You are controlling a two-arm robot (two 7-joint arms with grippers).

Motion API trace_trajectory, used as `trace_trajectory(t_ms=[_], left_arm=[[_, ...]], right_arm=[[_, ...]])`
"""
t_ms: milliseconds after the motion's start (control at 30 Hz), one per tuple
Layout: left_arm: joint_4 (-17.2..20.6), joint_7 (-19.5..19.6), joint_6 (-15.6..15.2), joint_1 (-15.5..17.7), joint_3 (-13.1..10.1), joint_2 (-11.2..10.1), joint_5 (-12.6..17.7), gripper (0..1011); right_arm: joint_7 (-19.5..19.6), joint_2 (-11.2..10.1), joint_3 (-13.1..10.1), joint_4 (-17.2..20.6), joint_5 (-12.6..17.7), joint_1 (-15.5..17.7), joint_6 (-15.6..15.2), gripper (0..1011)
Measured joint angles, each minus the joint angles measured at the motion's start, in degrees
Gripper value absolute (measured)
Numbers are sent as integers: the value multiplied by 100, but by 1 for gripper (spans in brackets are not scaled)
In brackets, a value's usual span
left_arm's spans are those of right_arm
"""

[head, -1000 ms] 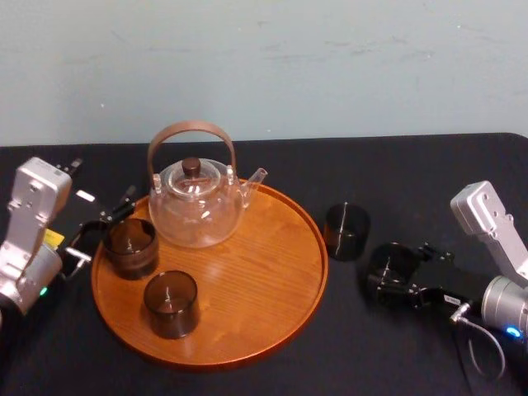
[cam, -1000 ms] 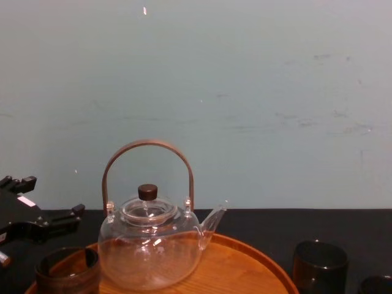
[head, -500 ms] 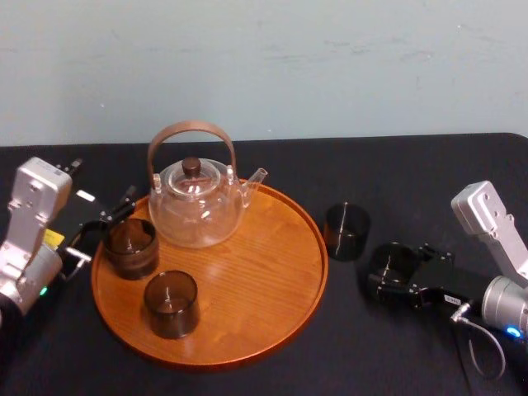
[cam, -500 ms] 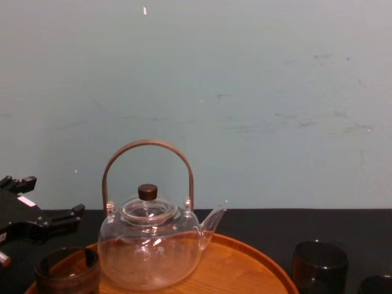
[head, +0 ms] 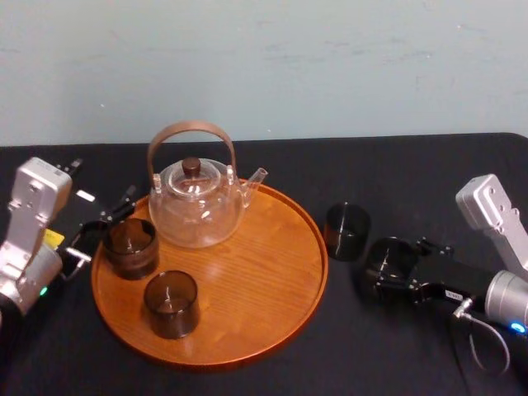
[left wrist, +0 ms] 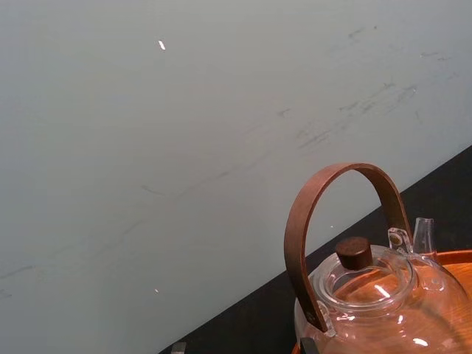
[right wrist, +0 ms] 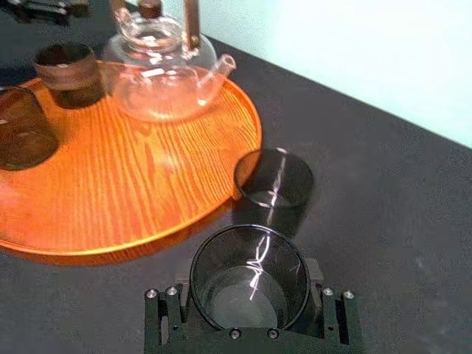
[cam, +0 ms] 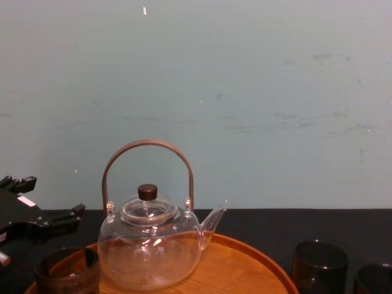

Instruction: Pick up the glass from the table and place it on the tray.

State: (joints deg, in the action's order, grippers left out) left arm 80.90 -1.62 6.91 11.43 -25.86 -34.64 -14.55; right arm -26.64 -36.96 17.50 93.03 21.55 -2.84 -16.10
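1. Head view: the right gripper [head: 381,269] is clenched on the glass [head: 391,257], and the pair has shifted a little compared with a moment ago. This reads as the start of the lift. The glass sits over the table [head: 412,173], well right of the tray [head: 272,272]. A second glass [head: 346,231] stands between it and the tray's rim. The left gripper [head: 101,231] is parked at the tray's left edge with its fingers spread, beside one of the two glasses already on the wood [head: 129,246].
2. Left wrist view: the teapot [left wrist: 376,291] and a sliver of the tray [left wrist: 459,257] show nothing altered.
3. Right wrist view: the glass [right wrist: 249,265] is upright and squarely between the right gripper's [right wrist: 249,296] fingers. The second glass [right wrist: 273,177] lies directly ahead, just off the tray's rim [right wrist: 247,125].
4. Chest view: the glass [cam: 371,278] shows higher at the lower right corner than half a second ago, so it is probably leaving the cloth. Carrying it to the tray [cam: 245,269] remains to be done.
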Motion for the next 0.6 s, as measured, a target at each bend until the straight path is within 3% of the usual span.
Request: trace_trajectory(t_ms=[300,600], left_arm=[[0,0,0,0,0,0,0,1001],[0,0,0,0,0,0,0,1002]], right_arm=[[-162,-133,87,339,112,-113,45,905],[-350,-57,416,456,157,-422,154,905]])
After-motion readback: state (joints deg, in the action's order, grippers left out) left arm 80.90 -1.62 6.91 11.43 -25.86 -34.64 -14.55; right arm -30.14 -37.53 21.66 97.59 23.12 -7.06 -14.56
